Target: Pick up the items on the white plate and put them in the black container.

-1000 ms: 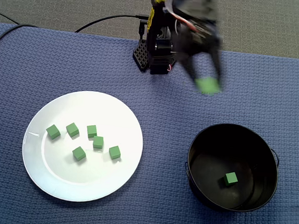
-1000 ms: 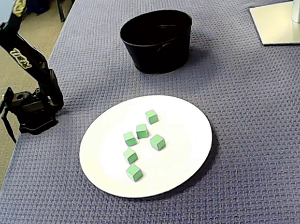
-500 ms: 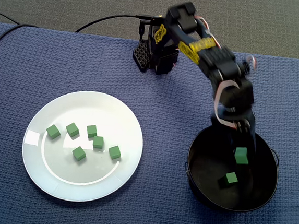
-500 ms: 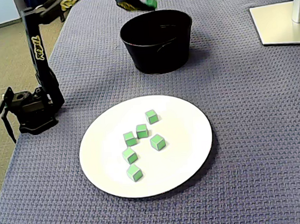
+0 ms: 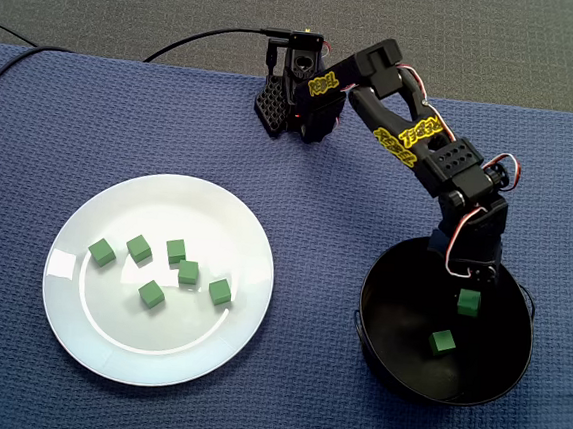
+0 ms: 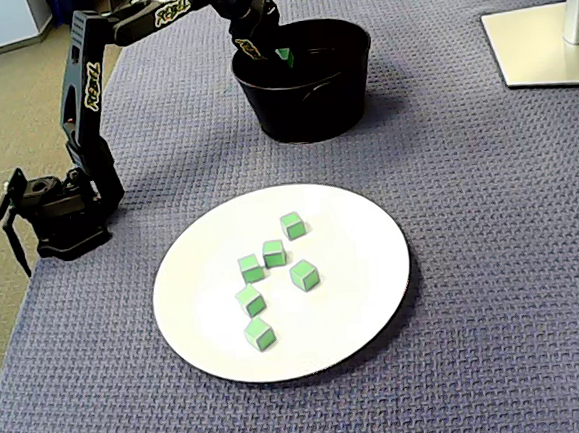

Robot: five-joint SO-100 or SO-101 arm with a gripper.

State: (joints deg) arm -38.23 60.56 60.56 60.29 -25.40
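Six small green cubes [image 5: 189, 272] lie on the round white plate [image 5: 104, 344] at the lower left of a fixed view, so most of the task is left. At the lower right, the black round container [image 5: 382, 323] has one loose green cube [image 5: 442, 341] on its bottom. The gripper [image 5: 467, 291] hangs inside its rim, narrowly closed on a second green cube [image 5: 468, 303], not yet dropped.

Blue tablecloth [image 5: 75, 106] is showing a rough, matt waffle weave. White plate [image 5: 104, 349] is looking smooth and glossy, ceramic-like. Black container [image 5: 398, 315] is reflecting light off a slick inner wall; material unclear. Green cubes [image 5: 220, 292] are appearing matt. Arm [image 5: 414, 135] is reading as matt black plastic.
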